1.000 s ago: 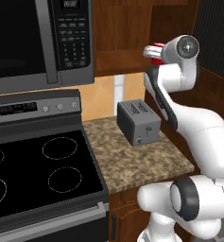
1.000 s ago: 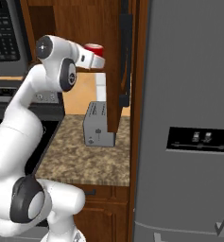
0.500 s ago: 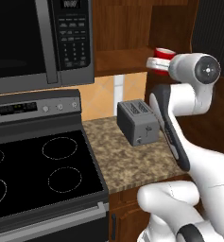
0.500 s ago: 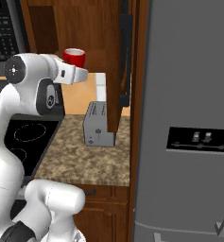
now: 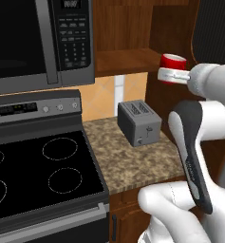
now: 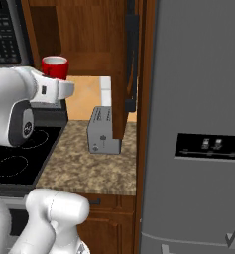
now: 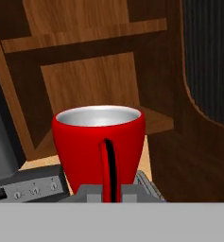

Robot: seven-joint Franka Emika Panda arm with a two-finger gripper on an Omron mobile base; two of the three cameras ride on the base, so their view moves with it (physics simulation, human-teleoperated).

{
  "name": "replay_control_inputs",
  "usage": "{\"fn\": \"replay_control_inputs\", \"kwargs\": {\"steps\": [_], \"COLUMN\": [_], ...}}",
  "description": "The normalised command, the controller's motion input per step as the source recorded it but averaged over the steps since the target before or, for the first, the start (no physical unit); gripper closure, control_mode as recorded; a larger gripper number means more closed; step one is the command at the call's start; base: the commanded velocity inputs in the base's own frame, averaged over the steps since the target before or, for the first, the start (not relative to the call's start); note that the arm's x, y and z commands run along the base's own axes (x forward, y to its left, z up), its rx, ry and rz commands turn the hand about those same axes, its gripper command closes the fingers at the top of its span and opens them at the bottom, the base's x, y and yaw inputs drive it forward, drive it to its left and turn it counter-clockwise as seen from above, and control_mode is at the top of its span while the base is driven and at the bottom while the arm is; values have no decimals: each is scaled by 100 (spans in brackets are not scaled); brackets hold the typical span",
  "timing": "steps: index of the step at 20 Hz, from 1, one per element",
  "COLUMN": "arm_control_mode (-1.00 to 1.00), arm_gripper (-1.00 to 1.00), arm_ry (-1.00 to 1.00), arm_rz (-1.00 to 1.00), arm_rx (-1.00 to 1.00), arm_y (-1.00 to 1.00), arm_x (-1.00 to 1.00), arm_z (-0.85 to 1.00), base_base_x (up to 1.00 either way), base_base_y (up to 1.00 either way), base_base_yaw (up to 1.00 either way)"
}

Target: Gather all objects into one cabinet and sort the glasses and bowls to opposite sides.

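A glossy red cup (image 7: 92, 142), one of the glasses, is held upright in the air in front of the open cabinet (image 7: 85, 35). My gripper (image 7: 108, 163) is shut on its handle, which runs down the outer wall between the fingers. In the left base view the red cup (image 5: 173, 62) sits just above my gripper (image 5: 173, 74), level with the cabinet's shelf (image 5: 123, 59) and to its right. From the right base view the red cup (image 6: 55, 67) hangs left of the cabinet's open door (image 6: 131, 59). The bowls and the other objects are out of view.
A grey toaster (image 5: 139, 122) stands on the speckled counter (image 5: 133, 161) below the cabinet. A microwave (image 5: 33, 42) hangs over the black stove (image 5: 38, 166) on the left. The grey fridge (image 6: 198, 124) fills the right. The dark-panelled door (image 7: 208, 61) is close on the cup's right.
The arm has swung and folded lower. The red cup, still gripped, has drifted a little down and away from the cabinet door, leftward in the right base view.
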Motion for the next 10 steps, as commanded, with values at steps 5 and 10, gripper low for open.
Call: {"fn": "replay_control_inputs", "kwargs": {"steps": [5, 10], "arm_control_mode": [-100, -100], "arm_gripper": [100, 100], "arm_ry": [1, 2], "arm_rz": [6, 6], "arm_rx": [0, -3], "arm_y": [28, 28], "arm_x": [-100, -59], "arm_z": [0, 0], "base_base_x": [0, 0], "base_base_y": [0, 0], "base_base_yaw": [0, 0]}}
